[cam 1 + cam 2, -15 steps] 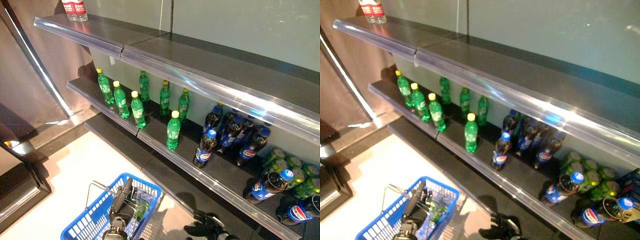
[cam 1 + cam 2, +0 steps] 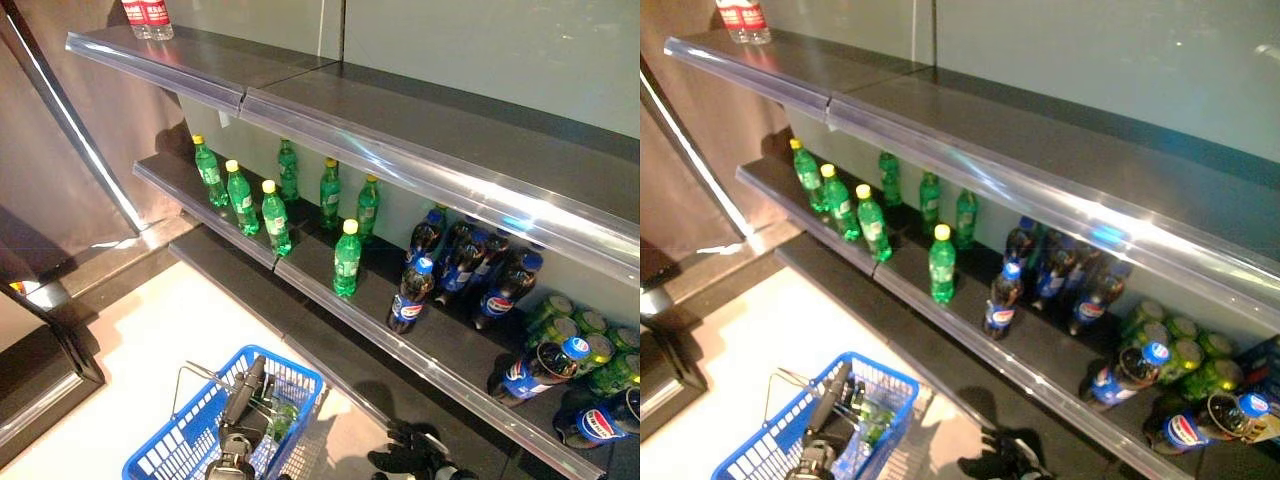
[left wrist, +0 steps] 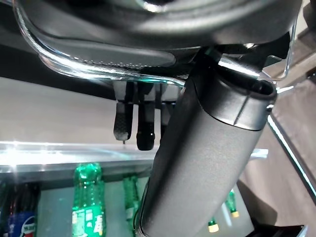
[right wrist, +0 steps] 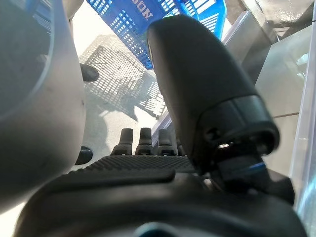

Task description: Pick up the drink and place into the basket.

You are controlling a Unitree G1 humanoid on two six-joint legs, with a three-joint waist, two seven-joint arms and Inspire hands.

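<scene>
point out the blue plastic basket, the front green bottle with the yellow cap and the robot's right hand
blue plastic mesh basket (image 2: 165,445): left eye view, on its near side wall.
green plastic bottle with yellow cap (image 2: 346,265): left eye view, on its label.
right hand (image 2: 405,460): left eye view, on the dark palm.

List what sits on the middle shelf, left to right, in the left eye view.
Green bottles with yellow caps → dark cola bottles with blue caps, upright → green cans, with two cola bottles standing in front of them at the right end.
</scene>
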